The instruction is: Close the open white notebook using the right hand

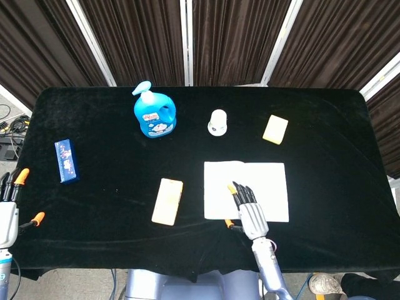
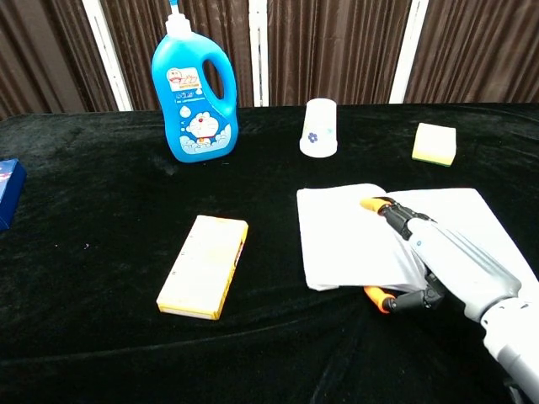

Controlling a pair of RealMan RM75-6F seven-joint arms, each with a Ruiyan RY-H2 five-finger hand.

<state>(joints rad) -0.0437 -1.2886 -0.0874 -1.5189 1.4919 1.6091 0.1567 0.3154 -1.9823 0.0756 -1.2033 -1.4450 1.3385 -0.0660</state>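
The open white notebook (image 1: 270, 184) (image 2: 341, 240) lies on the black table, front right of centre. My right hand (image 1: 249, 211) (image 2: 446, 265) rests flat on its left page with the fingers stretched out away from me. The thumb (image 2: 376, 296) sits at the near edge of the page; whether it is under the page I cannot tell. My left hand (image 1: 9, 209) hangs off the table's front left corner, fingers apart and holding nothing; only the head view shows it.
A pale yellow box (image 1: 167, 201) (image 2: 203, 266) lies just left of the notebook. Further back stand a blue soap bottle (image 1: 154, 112) (image 2: 194, 93), a white cup (image 1: 217, 122) (image 2: 319, 128) and a yellow sponge (image 1: 275, 129) (image 2: 434, 142). A blue box (image 1: 66, 160) lies far left.
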